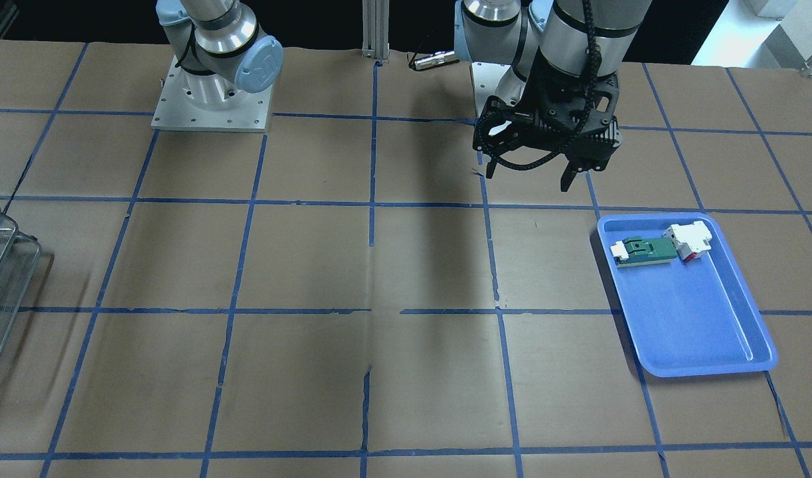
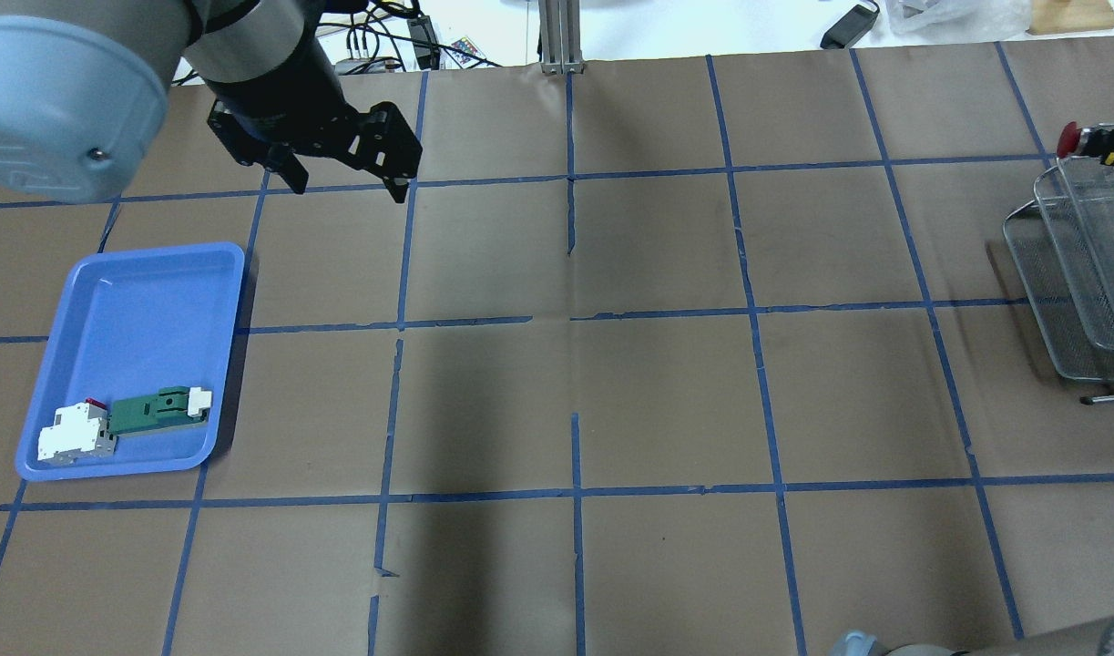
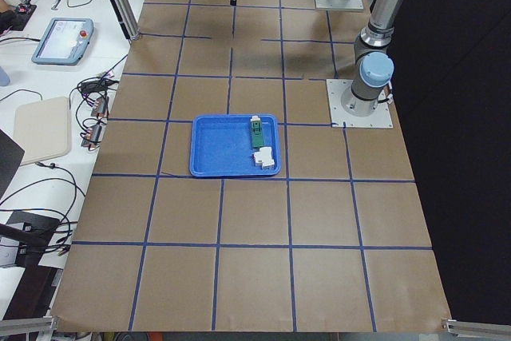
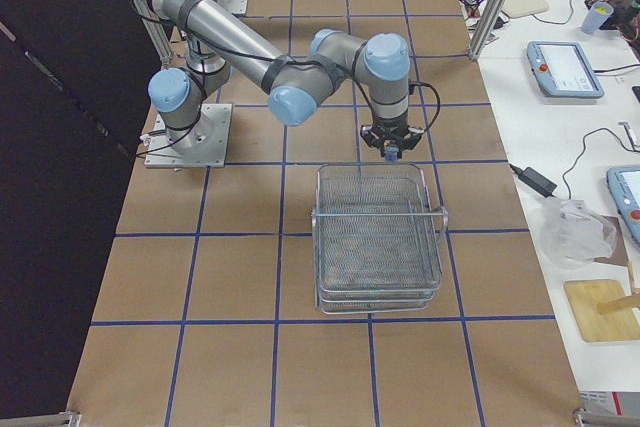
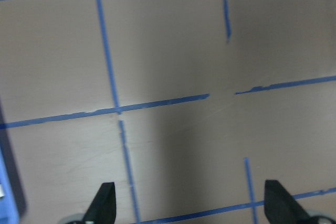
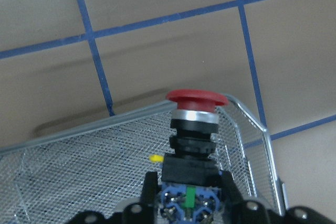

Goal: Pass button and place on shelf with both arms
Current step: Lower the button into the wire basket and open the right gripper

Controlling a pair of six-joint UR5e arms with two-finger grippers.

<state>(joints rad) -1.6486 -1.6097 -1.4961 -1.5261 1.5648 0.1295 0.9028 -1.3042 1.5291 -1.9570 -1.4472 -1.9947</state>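
Note:
My right gripper (image 6: 190, 195) is shut on the black body of the button (image 6: 195, 109). Its red mushroom cap points away from the wrist. The button hangs just above the far rim of the wire-mesh shelf (image 6: 105, 166). In the overhead view the button (image 2: 1069, 139) and right gripper (image 2: 1103, 143) are at the right edge, above the shelf (image 2: 1076, 273). The exterior right view shows the gripper (image 4: 390, 150) at the shelf's (image 4: 378, 237) far edge. My left gripper (image 2: 342, 182) is open and empty above the table; it also shows in the front view (image 1: 528, 176) and the left wrist view (image 5: 189, 205).
A blue plastic tray (image 2: 147, 301) lies on the robot's left; it also shows in the front view (image 1: 698, 318). It holds a white-and-red block joined to a green board (image 2: 124, 424). The tabletop is brown paper with blue tape lines. The shelf's corner shows in the front view (image 1: 0, 279).

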